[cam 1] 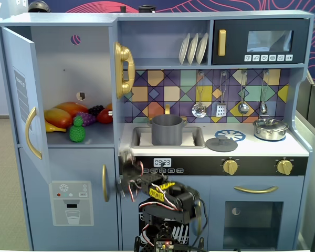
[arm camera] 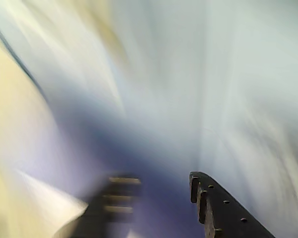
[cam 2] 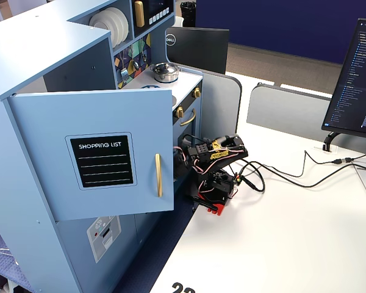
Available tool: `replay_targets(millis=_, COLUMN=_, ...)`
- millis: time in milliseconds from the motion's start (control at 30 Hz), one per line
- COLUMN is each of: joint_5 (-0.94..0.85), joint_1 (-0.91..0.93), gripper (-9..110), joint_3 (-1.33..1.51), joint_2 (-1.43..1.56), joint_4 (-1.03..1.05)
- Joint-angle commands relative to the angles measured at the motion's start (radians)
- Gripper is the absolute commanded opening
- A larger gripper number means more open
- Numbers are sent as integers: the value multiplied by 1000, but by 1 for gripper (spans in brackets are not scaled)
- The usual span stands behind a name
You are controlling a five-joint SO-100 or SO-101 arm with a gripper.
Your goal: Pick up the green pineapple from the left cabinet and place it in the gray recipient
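Observation:
The green pineapple (cam 1: 77, 129) stands upright at the front of the shelf in the left cabinet (cam 1: 73, 68), whose door (cam 1: 22, 100) is swung open; the door (cam 2: 97, 152) also shows in a fixed view from the side. The gray recipient (cam 1: 167, 129) stands in the sink to the right of the cabinet. My gripper (cam 1: 127, 160) is low in front of the kitchen, below the counter and blurred, well under and right of the pineapple. In the wrist view my gripper (arm camera: 159, 178) has its jaws apart with nothing between them; the rest is motion blur.
Other toy fruit (cam 1: 68, 113) lies behind the pineapple. A gray lid (cam 1: 221, 144) and a shiny silver pot (cam 1: 270, 128) sit on the counter. The arm's base (cam 2: 215, 189) stands on a white desk with cables (cam 2: 280, 177) and a monitor (cam 2: 357, 79).

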Motion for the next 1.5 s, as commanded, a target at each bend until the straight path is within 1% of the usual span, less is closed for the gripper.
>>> replay_targets(millis=0, joint_5=-32, joint_1=-26, gripper=20, joint_3=-224, joint_2=-126, joint_4=-313)
replay_targets(millis=167, joint_5=-48, joint_1=-25, gripper=24, joint_3=-370, joint_2=-232, joint_4=-374)
replay_targets(millis=367, joint_5=-51, joint_1=-44, gripper=30, joint_3=-439, joint_2=-301, joint_4=-396)
replay_targets(millis=600, joint_5=-35, joint_1=-74, gripper=34, joint_3=-528, joint_2=-425, joint_4=-422)
replay_targets(millis=767, joint_5=-6, joint_1=-83, gripper=35, joint_3=-617, joint_2=-580, joint_4=-505)
replay_targets(millis=1067, joint_5=9, joint_1=-69, gripper=34, joint_3=-808, joint_2=-827, joint_4=-546)
replay_targets(millis=1333, joint_5=34, joint_1=-72, gripper=34, joint_3=-997, joint_2=-1011, joint_4=-540)
replay_targets(millis=1433, joint_5=21, joint_1=-92, gripper=31, joint_3=-1080, joint_2=-1077, joint_4=-526)
replay_targets(millis=1467, joint_5=6, joint_1=-101, gripper=27, joint_3=-1103, joint_2=-1094, joint_4=-517)
